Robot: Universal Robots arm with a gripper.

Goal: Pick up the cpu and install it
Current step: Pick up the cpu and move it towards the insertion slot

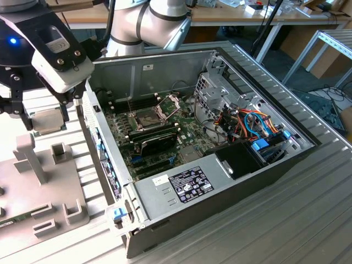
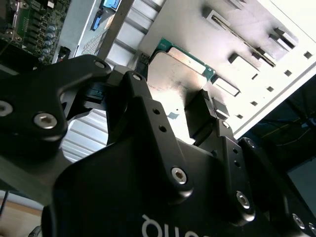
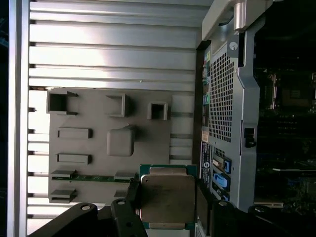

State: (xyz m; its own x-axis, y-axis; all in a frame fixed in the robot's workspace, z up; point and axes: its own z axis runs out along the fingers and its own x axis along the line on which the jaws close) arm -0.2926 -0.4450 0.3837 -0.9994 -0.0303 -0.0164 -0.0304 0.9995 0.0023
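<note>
The robot arm's black gripper (image 1: 48, 114) is clenched on the cpu (image 3: 167, 197), a small square chip with a dull silver top and a thin green edge. One finger presses on each of two opposite sides. The chip hangs flat in the air over a grey fixture plate (image 1: 33, 192) with moulded holders, at the exterior view's left. It sits just outside the side wall of an open computer case (image 1: 165, 192) and well apart from the board inside.

Within the case lies a green motherboard (image 1: 190, 135). Its cpu socket (image 1: 147, 118) looks bare, and the hinged frame (image 1: 168, 103) stands raised beside it.

The step in hand appears to be carrying the chip across to that socket. Doing it well likely means:
- keeping the chip level
- holding it by the edges alone
- clearing the case wall with room to spare
- matching the chip's corners to the socket
- avoiding any sideways slide over the contacts

The case and the plate rest on a table (image 1: 286, 220) of ribbed silver metal slats. At the far side of the room are wooden-topped benches (image 1: 220, 15) with cables and small parts. More cables trail on the dark floor at the exterior view's far right.
</note>
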